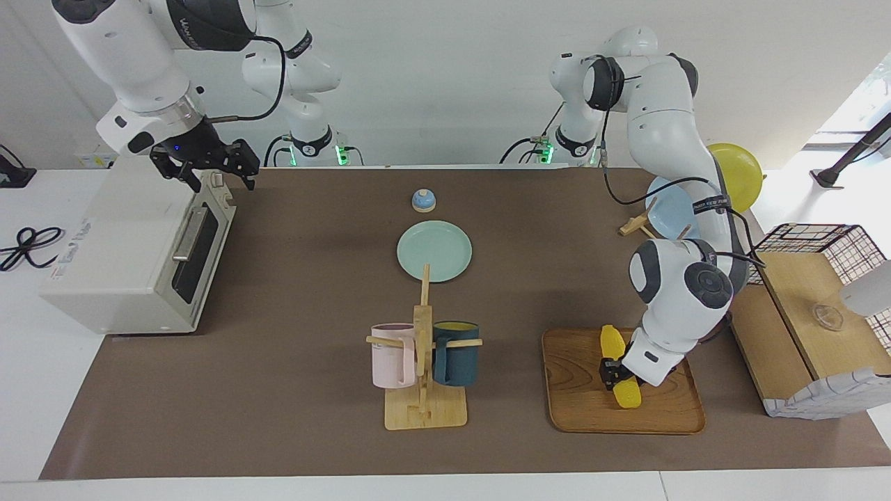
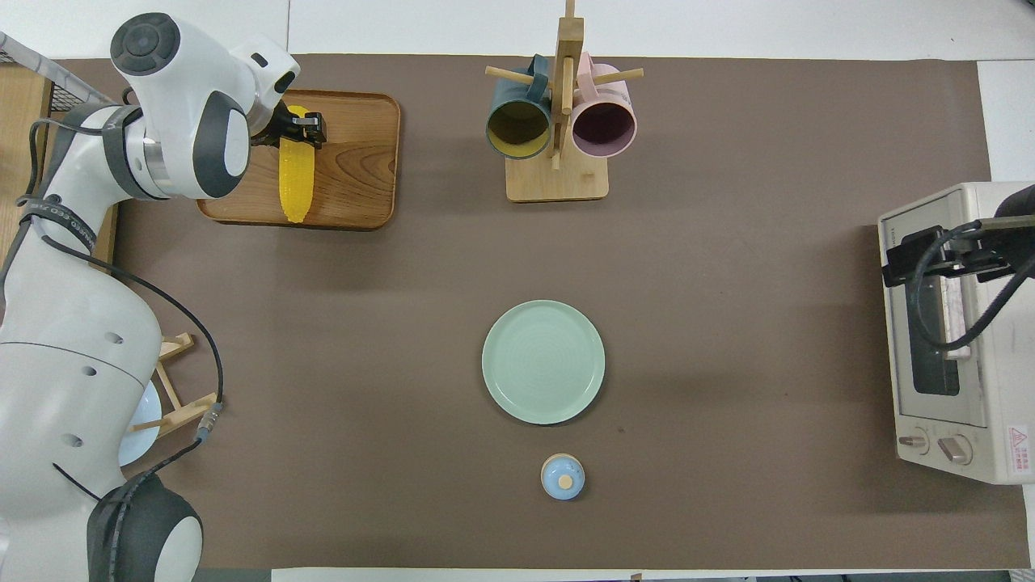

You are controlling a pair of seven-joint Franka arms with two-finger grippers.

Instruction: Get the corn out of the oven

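The yellow corn (image 1: 626,394) (image 2: 293,182) lies crosswise on the wooden tray (image 1: 578,410) (image 2: 364,162) toward the left arm's end of the table, farther from the robots than the plate. My left gripper (image 1: 612,372) (image 2: 299,129) is down at the tray, shut on the corn nearer one end. The off-white oven (image 1: 125,264) (image 2: 970,436) stands at the right arm's end with its dark glass door closed. Over the oven's top edge, above the door, my right gripper (image 1: 216,177) (image 2: 910,255) hangs open and holds nothing.
A mint plate (image 1: 434,250) (image 2: 543,361) lies mid-table. A mug rack (image 1: 424,410) (image 2: 558,178) with a pink and a dark blue mug stands beside the tray. A small blue knob (image 1: 423,200) (image 2: 563,476) sits near the robots. A wooden box with a wire basket (image 1: 814,306) flanks the tray.
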